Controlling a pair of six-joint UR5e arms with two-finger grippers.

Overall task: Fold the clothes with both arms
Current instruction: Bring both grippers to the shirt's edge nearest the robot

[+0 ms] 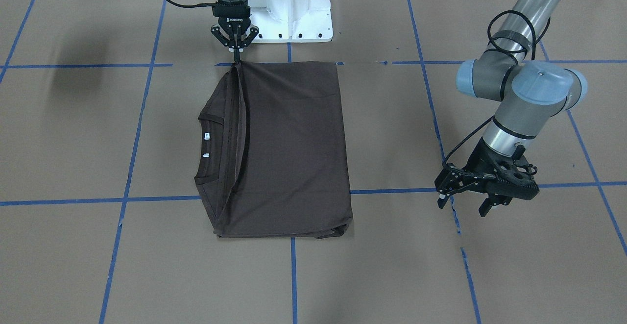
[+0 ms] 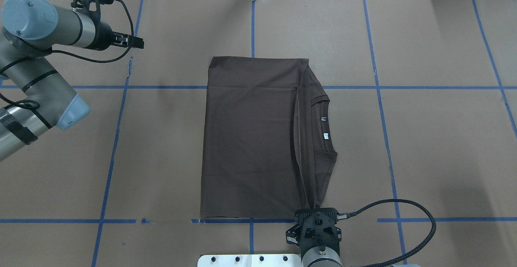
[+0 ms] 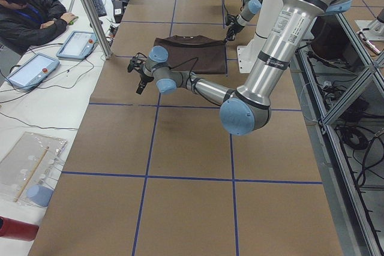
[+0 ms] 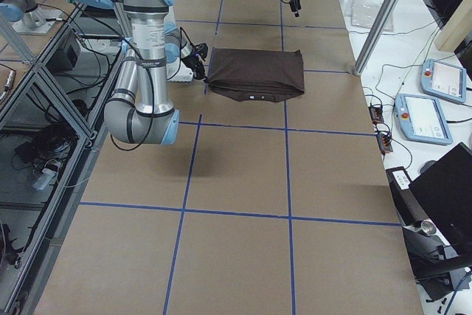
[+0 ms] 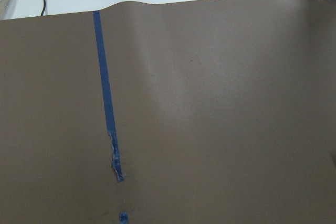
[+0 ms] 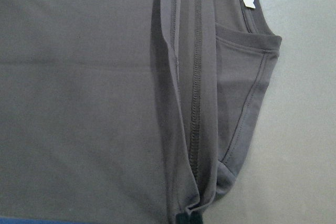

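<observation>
The dark brown T-shirt (image 1: 294,147) lies folded in a rectangle on the brown paper, its collar and white neck label (image 1: 206,136) showing along one side. It also shows in the overhead view (image 2: 250,137) and the right wrist view (image 6: 79,103). My right gripper (image 1: 237,58) is shut on the shirt's corner nearest the pedestal, low over the table; in the overhead view this gripper (image 2: 312,212) is at the shirt's near edge. My left gripper (image 1: 465,205) is open and empty, well off to the shirt's side, and also shows in the overhead view (image 2: 137,42).
The white pedestal base (image 1: 289,5) stands right behind my right gripper. Blue tape lines (image 5: 105,93) grid the paper. An operator (image 3: 30,10) sits at a side table with tablets (image 3: 75,45), and a metal pole (image 3: 90,10) stands at the table's edge.
</observation>
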